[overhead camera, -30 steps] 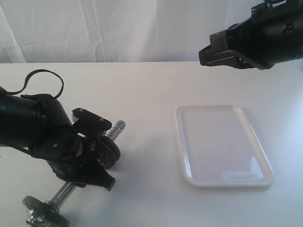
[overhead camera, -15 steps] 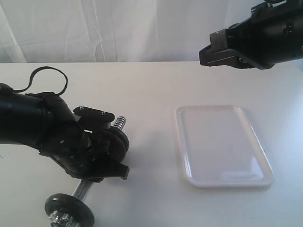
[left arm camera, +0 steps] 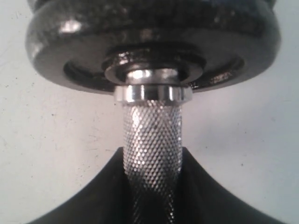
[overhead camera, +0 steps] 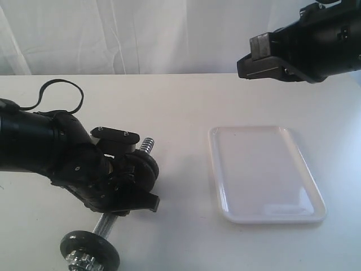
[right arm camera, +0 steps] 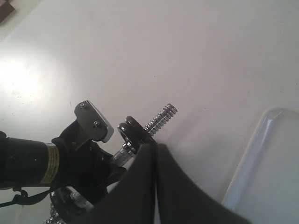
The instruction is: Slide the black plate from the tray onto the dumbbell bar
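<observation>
The dumbbell bar [overhead camera: 106, 221] lies slanted at the lower left, and my left gripper [overhead camera: 127, 170] is shut on its knurled handle [left arm camera: 152, 140]. A black plate [overhead camera: 145, 171] sits on the bar just past the gripper, below the bare threaded end [overhead camera: 146, 144]. It fills the left wrist view as the black plate [left arm camera: 154, 42]. Another black disc [overhead camera: 90, 250] and a chrome nut [overhead camera: 78, 262] are at the bar's near end. The white tray [overhead camera: 218, 186] holds nothing. My right gripper [overhead camera: 264, 61] hangs high above the tray, shut and empty, with its fingers [right arm camera: 140, 186] pressed together.
A black cable loop [overhead camera: 59, 84] stands up behind the left arm. The tray's corner [right arm camera: 261, 140] shows in the right wrist view, with the left arm [right arm camera: 32, 163] and threaded end [right arm camera: 161, 116] to the left of it. A white curtain backs the table.
The left gripper has carried the bar to the right and swung it steeper. The near disc has shifted right. The right arm has barely moved.
</observation>
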Controlling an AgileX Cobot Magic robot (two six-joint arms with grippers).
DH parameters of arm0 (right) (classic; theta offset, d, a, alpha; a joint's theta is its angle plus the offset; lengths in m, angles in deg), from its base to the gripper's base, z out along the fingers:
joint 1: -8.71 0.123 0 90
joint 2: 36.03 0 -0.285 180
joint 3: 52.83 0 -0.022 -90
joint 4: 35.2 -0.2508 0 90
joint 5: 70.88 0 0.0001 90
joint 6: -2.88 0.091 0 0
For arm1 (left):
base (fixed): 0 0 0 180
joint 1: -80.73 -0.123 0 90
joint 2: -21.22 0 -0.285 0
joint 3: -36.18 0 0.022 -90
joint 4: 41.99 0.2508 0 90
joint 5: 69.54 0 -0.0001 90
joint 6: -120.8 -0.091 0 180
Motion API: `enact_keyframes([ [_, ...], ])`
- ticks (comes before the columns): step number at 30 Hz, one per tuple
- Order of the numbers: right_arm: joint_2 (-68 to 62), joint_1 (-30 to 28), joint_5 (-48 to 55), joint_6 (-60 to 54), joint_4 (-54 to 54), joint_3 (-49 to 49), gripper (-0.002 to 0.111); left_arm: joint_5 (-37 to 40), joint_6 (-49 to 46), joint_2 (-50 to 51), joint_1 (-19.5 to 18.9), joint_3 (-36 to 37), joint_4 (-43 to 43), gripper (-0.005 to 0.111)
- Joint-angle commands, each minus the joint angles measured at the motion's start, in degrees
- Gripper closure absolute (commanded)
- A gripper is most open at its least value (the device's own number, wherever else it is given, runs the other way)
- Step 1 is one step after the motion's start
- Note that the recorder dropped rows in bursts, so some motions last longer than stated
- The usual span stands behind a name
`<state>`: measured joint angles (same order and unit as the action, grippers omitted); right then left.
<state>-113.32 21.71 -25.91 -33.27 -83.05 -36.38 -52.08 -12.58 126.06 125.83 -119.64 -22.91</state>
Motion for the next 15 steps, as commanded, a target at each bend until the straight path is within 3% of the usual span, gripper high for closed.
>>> enact_keyframes([
  [1, 0.33, -0.36, -0.27, 0.18, -0.24, 0.25, 0.108, -5.51, 0.21, -2.10, 0.14, -1.80, 0.80, 0.107],
  [15, 0.33, -0.36, -0.27, 0.41, 0.08, 0.25, 0.108, -9.60, 1.64, -5.77, 0.14, -2.39, 0.67, 0.107],
])
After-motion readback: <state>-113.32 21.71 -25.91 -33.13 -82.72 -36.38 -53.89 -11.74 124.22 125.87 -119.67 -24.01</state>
